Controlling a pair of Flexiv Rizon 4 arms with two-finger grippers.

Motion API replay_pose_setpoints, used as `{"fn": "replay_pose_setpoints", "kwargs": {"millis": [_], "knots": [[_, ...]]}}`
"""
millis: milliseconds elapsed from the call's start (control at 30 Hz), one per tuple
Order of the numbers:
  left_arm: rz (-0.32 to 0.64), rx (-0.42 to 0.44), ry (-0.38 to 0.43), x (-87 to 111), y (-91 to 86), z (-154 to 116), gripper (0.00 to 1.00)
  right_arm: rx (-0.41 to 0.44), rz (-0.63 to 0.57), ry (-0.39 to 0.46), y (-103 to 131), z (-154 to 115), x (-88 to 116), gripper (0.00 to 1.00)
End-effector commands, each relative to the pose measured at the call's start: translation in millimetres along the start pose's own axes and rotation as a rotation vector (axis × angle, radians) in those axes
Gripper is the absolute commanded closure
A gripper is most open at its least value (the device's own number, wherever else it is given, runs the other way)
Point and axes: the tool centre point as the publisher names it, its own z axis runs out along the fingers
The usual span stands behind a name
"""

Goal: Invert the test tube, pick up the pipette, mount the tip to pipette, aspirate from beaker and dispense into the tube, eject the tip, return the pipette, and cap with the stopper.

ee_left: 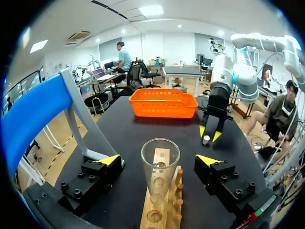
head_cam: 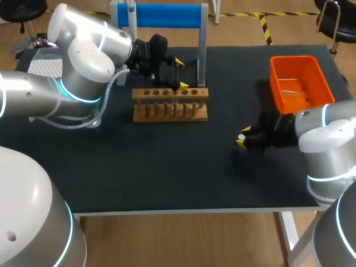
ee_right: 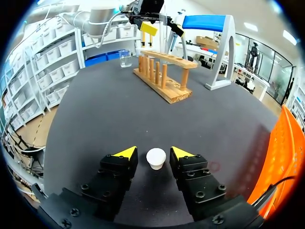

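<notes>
Left end effector (ee_left: 158,160) gapes around test tube (ee_left: 160,177); right end effector (ee_right: 155,151) apparently apart around stopper (ee_right: 156,159).

Orange basket (head_cam: 293,58): nothing legible on it right now;
Wooden rack (head_cam: 169,114): no readable label or number;
Test tube (ee_left: 160,167): no readable marks;
Stopper (ee_right: 156,158): no readable print
</notes>
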Motion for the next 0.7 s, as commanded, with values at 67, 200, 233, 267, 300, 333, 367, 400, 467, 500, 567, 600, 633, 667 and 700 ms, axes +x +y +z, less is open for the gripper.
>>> {"fn": "replay_pose_setpoints", "kwargs": {"millis": [67, 200, 233, 267, 300, 333, 367, 400, 467, 500, 567, 600, 633, 667, 700], "knots": [[-0.001, -0.001, 0.001, -0.2, 0.0, -0.4, 0.00, 0.001, 0.001, -0.005, -0.8, 1.7, 1.0, 0.60], [-0.001, -0.001, 0.001, -0.2, 0.0, -0.4, 0.00, 0.001, 0.003, -0.007, -0.9, 1.7, 0.9, 0.63], [-0.001, -0.001, 0.001, -0.2, 0.0, -0.4, 0.00, 0.001, 0.003, -0.007, -1.0, 1.8, 0.8, 0.64], [-0.001, -0.001, 0.001, -0.2, 0.0, -0.4, 0.00, 0.001, 0.003, -0.007, -1.0, 1.7, 0.8, 0.65], [-0.001, -0.001, 0.001, -0.2, 0.0, -0.4, 0.00, 0.001, 0.003, -0.008, -1.0, 1.7, 0.7, 0.67], [-0.001, -0.001, 0.001, -0.2, 0.0, -0.4, 0.00, 0.001, 0.003, -0.008, -1.0, 1.7, 0.7, 0.67], [-0.001, -0.001, 0.001, -0.2, 0.0, -0.4, 0.00, 0.002, 0.003, -0.007, -1.1, 1.7, 0.7, 0.68], [-0.001, -0.001, 0.001, -0.2, 0.0, -0.4, 0.00, 0.002, 0.003, -0.008, -1.1, 1.7, 0.7, 0.68], [-0.001, -0.001, 0.001, -0.2, 0.0, -0.4, 0.00, 0.003, 0.004, -0.008, -1.0, 1.6, 0.6, 0.70], [-0.001, -0.001, 0.001, -0.2, 0.0, -0.4, 0.00, 0.003, 0.003, -0.008, -1.0, 1.6, 0.6, 0.71], [-0.001, -0.001, 0.001, -0.2, 0.0, -0.4, 0.00, 0.003, 0.005, -0.007, -1.0, 1.7, 0.5, 0.72], [-0.001, -0.001, 0.001, -0.2, 0.0, -0.4, 0.00, 0.003, 0.005, -0.008, -1.0, 1.7, 0.5, 0.73], [-0.001, -0.001, 0.001, -0.2, 0.0, -0.4, 0.00, 0.003, 0.005, -0.008, -1.0, 1.6, 0.5, 0.75], [-0.001, -0.001, 0.001, -0.2, 0.0, -0.4, 0.00, 0.003, 0.005, -0.007, -0.9, 1.7, 0.5, 0.93], [-0.001, -0.001, 0.001, -0.2, 0.0, -0.4, 0.00, 0.003, 0.005, -0.006, -0.9, 1.7, 0.5, 1.00]]}}
